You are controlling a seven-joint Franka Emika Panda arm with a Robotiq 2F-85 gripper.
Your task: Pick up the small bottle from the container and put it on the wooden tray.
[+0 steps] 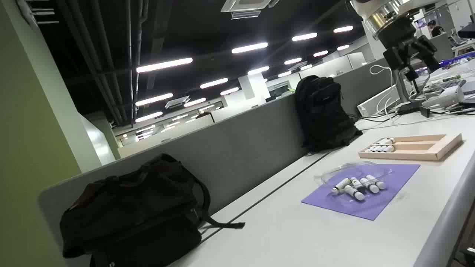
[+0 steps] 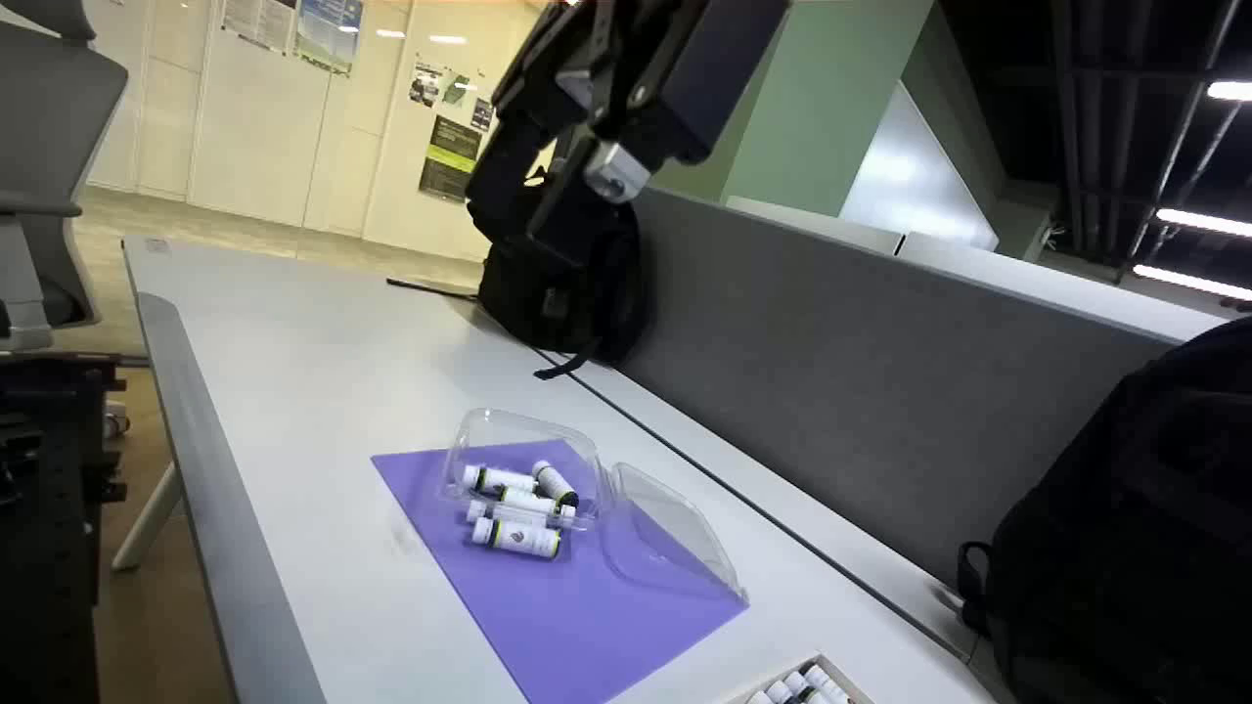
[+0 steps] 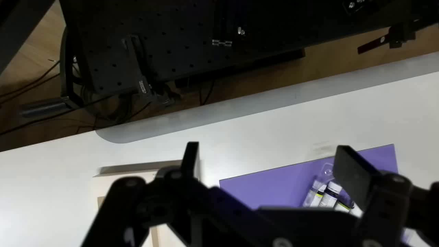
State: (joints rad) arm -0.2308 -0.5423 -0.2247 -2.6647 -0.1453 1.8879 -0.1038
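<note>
Lying on their sides, five small bottles [image 2: 516,538] are held in the open clear container [image 2: 528,422] on the purple mat [image 2: 606,636]; which one is meant by the task cannot be told. In an exterior view, most long axes are laid nearly level from left to right, the nearest bottle with its cap turned to the left; one is set at a steeper slant, cap to the upper left. Further bottles [image 1: 387,149] are lined side by side in one end of the wooden tray [image 1: 400,156], near the mat. The arm [image 1: 387,16] is raised well above the surface [image 1: 297,230], with the tool [image 3: 269,159] directed downward. In the wrist view, the fingers [image 3: 190,159] are seen spread wide.
</note>
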